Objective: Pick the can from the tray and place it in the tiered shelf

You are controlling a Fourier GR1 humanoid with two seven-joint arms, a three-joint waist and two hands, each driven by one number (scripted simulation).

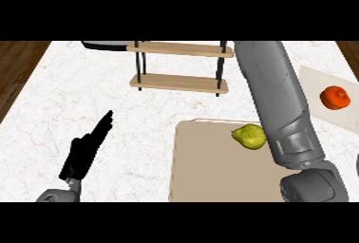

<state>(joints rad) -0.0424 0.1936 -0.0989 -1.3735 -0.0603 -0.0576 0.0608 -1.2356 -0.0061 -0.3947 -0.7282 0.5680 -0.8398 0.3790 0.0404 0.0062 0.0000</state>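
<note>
The tiered shelf (181,82) stands at the back of the counter, two wooden tiers on black posts. A beige tray (210,166) lies in front of it, near the view's lower edge. No can shows anywhere in the head view. My right forearm (280,104) reaches from the lower right up over the tray's right side and past the shelf's right end; its hand is cut off at the top of the view. My left hand (85,151) rests open at the lower left, fingers straight and pointing up and right, holding nothing.
A yellow-green pear (250,136) sits on the tray near its far edge, against my right forearm. A red-orange fruit (335,97) lies on a white board (316,80) at the right. A grey object with a dark edge (104,45) shows at the top left, behind the shelf.
</note>
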